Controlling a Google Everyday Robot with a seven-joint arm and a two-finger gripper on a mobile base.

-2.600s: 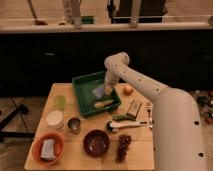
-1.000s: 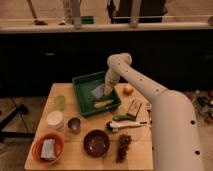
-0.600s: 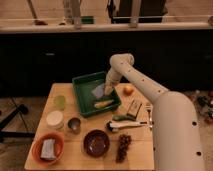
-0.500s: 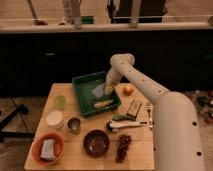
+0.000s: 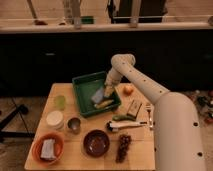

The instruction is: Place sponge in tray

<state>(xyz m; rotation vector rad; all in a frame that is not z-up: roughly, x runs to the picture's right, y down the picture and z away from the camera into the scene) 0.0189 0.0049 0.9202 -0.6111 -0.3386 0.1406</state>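
The gripper (image 5: 107,90) hangs over the right part of the green tray (image 5: 81,83), about level with the tops of its walls. The sponge (image 5: 98,96) sits in the tray right under it, seemingly touching; whether the fingers grasp it or have released, I cannot tell. A yellowish item (image 5: 104,104) lies beside the sponge. An orange bowl (image 5: 37,145) stands on the worktop (image 5: 100,159) corner.

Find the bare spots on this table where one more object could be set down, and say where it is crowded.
Free wood lies between the tray and the maroon bowl, and along the front edge between the orange bowl and the maroon bowl. The tray's left half is bare; the gripper is over its right side by the sponge. The right side, around the utensils and grapes, is crowded.
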